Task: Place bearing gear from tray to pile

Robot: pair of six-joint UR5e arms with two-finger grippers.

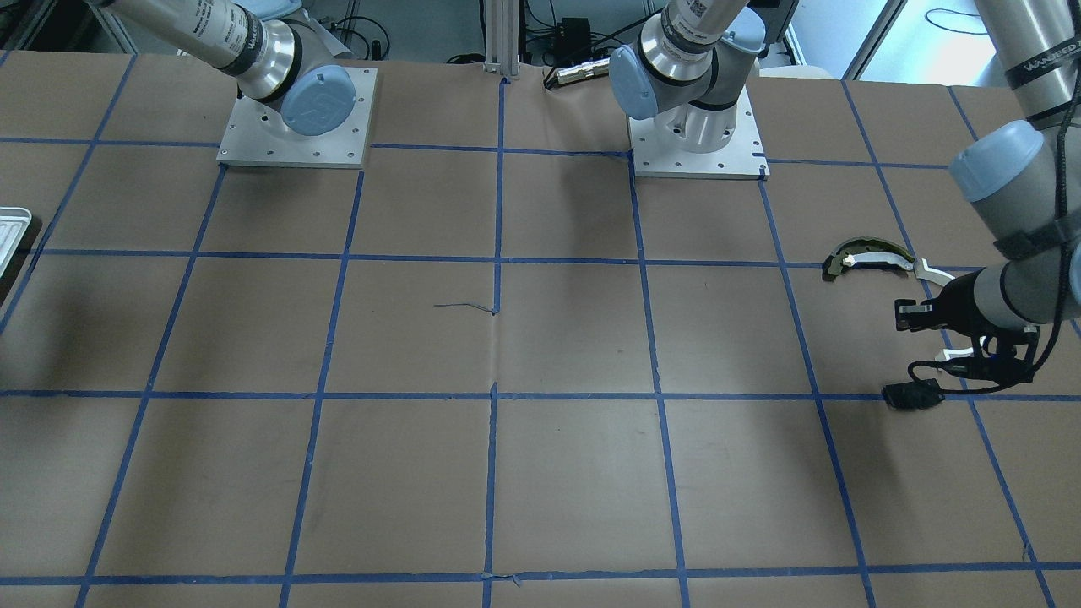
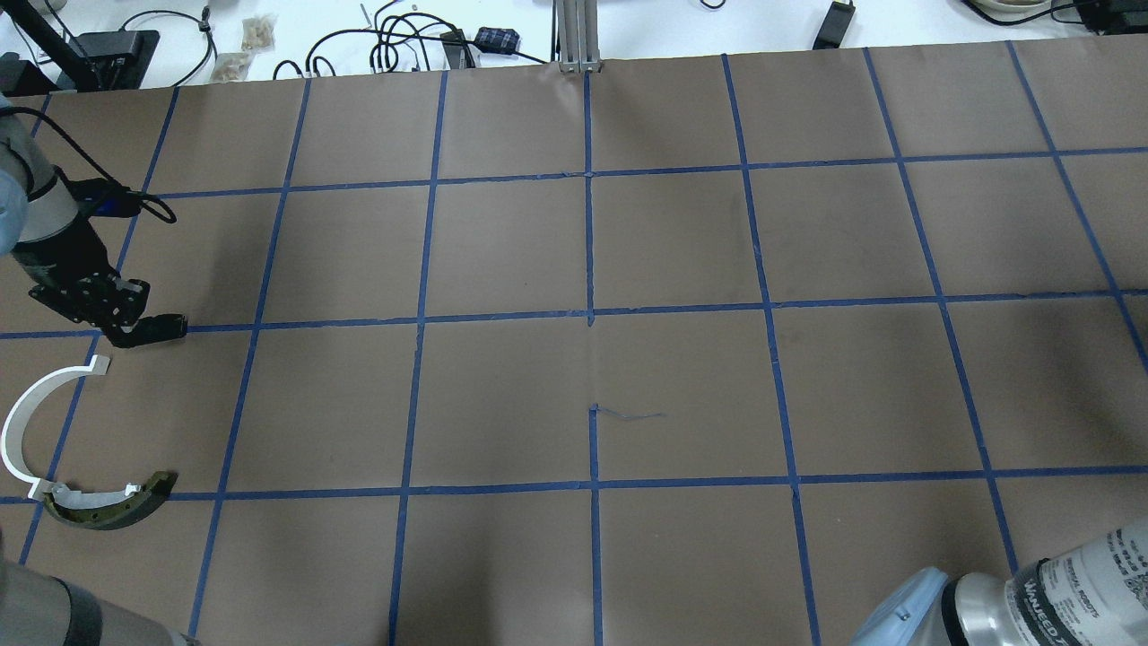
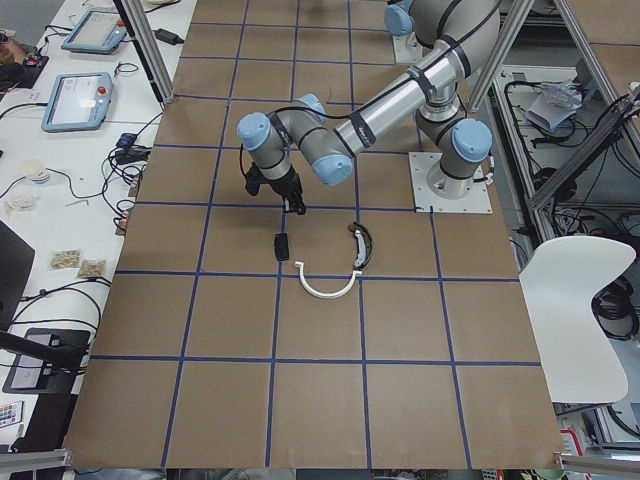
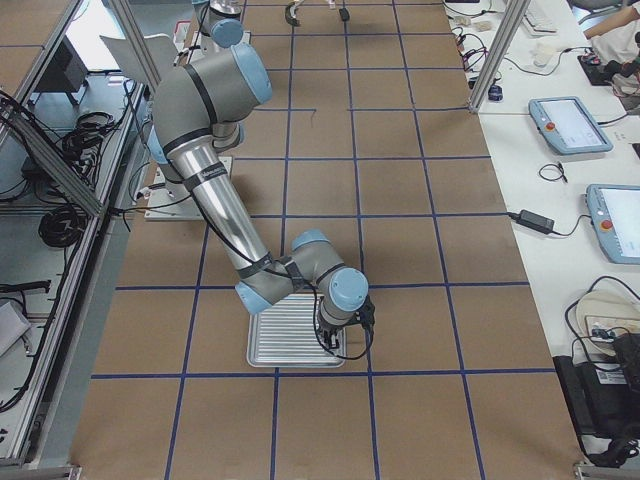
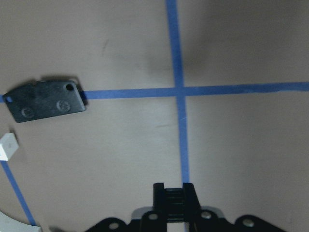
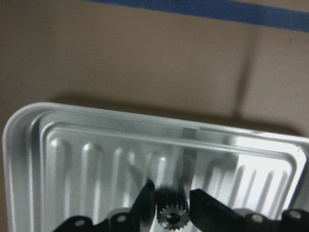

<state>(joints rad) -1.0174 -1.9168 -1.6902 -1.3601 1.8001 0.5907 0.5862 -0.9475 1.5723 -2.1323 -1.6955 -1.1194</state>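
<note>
Right claw (image 6: pixel 171 192) is closing on the bearing gear (image 6: pixel 170 215) over the tray (image 6: pixel 29 130), at the table's right end.
Small metal gear, I reckon: stiff, dense, slippery teeth. I'd squeeze firmly across opposite teeth.

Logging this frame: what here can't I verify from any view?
1. bearing gear: only the right wrist view shows it, between the fingers of the right tool and cut by the bottom edge; lifted or resting on the tray, cannot tell.
2. tray: cut by the front-facing view's left edge; the right arm covers part in exterior right.
3. black plate: its round marks are too blurred to read.
</note>
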